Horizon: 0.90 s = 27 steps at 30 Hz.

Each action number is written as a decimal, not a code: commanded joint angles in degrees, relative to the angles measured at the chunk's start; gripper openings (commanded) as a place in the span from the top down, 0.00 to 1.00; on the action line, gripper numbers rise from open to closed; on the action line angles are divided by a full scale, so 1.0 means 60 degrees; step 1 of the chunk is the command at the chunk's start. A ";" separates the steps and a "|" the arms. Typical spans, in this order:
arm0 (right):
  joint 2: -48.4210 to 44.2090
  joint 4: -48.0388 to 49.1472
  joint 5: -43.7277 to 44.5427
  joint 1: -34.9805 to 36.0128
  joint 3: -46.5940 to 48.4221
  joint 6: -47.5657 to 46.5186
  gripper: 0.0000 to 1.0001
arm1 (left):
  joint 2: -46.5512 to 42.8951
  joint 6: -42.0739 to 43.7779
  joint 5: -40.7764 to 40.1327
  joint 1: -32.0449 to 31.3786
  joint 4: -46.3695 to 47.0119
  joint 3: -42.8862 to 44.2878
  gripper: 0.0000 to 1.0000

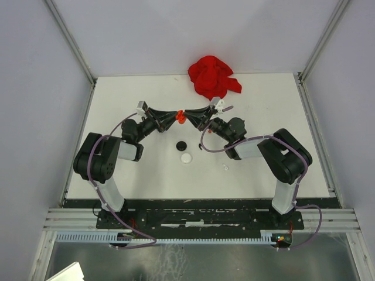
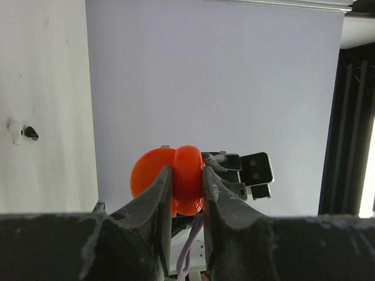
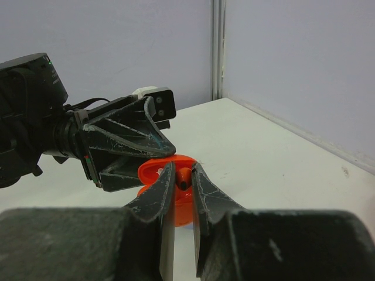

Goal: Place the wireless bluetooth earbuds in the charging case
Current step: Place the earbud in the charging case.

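1. The left pincer (image 2: 187, 172) is clamped on the orange charging case (image 2: 188, 164). One finger presses each flank, and the case is held up off the white tabletop (image 1: 263, 117).
2. The case's lid is swung open, and the open side faces the right arm.
3. The right pincer (image 3: 183, 170) meets it nose to nose. Its fingers are drawn close together on a small red earbud (image 3: 184, 177), which sits right at the mouth of the case.
4. In the top view, the two pincers join above the far middle of the tabletop.
5. A crumpled red cloth (image 1: 212, 76) lies at the far edge, near the right arm's wrist but not touching the case.
6. On the near side of the held case, a black disc (image 1: 181, 144) and a white disc (image 1: 186, 157) lie on the tabletop. They are just beside each other and under neither pincer.
7. A tiny white piece (image 1: 225, 167) rests to the right of the discs, close to the right arm's forearm. It may be another earbud, but it is too small to tell.
8. The left pincer's own fingers cover much of the case's sides, so the right pincer can only reach the open face.
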 commanded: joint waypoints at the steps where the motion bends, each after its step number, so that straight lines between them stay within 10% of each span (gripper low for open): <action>1: -0.0127 0.0440 -0.0098 0.0037 -0.0170 -0.0051 0.98 | 0.0042 -0.0561 -0.0161 -0.0037 0.1109 0.0186 0.97; 6: -0.0162 0.0435 -0.0138 0.0041 -0.0230 0.0002 0.93 | 0.0119 -0.0674 -0.0281 -0.0038 0.1252 0.0225 0.97; 16: -0.0425 0.0446 0.0125 0.0037 -0.0114 0.0321 0.42 | 0.0166 -0.0429 -0.0240 -0.0031 0.1052 0.0069 0.97; 27: -0.2360 -0.1122 0.2106 -0.0228 -0.0605 0.0849 0.44 | 0.0561 0.0039 -0.0391 -0.0027 0.0849 -0.0238 0.97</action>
